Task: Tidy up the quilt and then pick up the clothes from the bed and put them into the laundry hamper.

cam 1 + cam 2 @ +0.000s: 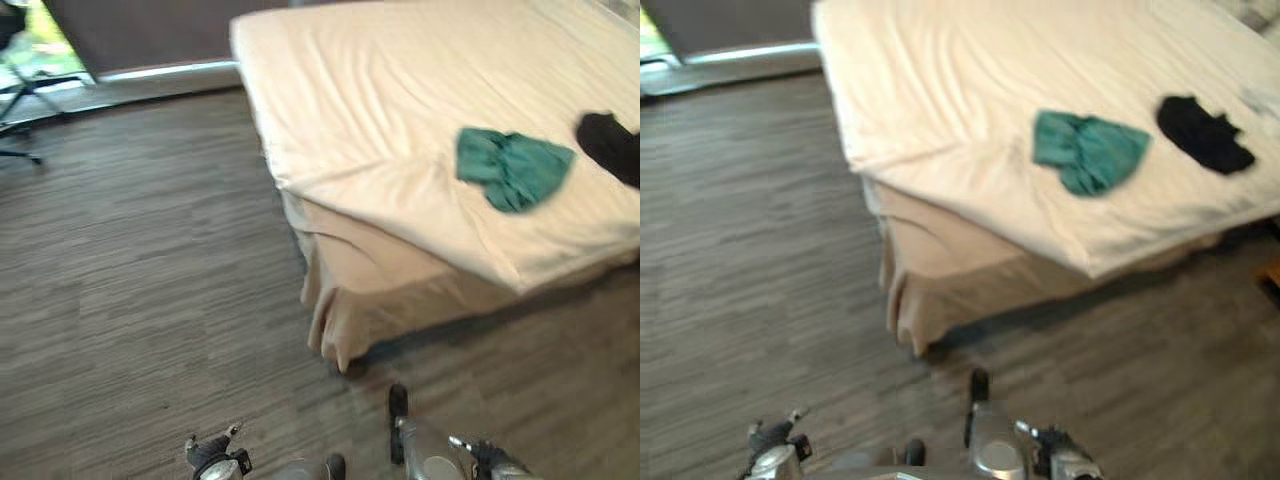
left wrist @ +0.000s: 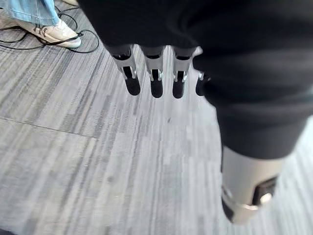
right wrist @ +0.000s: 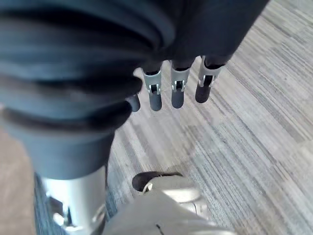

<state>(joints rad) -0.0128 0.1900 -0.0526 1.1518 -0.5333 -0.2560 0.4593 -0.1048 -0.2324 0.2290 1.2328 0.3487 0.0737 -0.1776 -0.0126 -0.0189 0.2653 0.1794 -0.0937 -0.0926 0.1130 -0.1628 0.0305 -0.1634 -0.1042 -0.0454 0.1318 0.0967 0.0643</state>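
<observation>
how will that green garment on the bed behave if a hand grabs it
The green garment lies crumpled in soft folds on the quilt, so it is probably floppy and would drape and dangle from the fingers. It looks thin, so likely light. Pushed, it would probably bunch up rather than slide.

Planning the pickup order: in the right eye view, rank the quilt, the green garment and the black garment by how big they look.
1. Quilt, by far the largest, spread across the bed.
2. Green garment.
3. Black garment.
The two garments look close in size; both are crumpled, so that order is unsure.
</observation>
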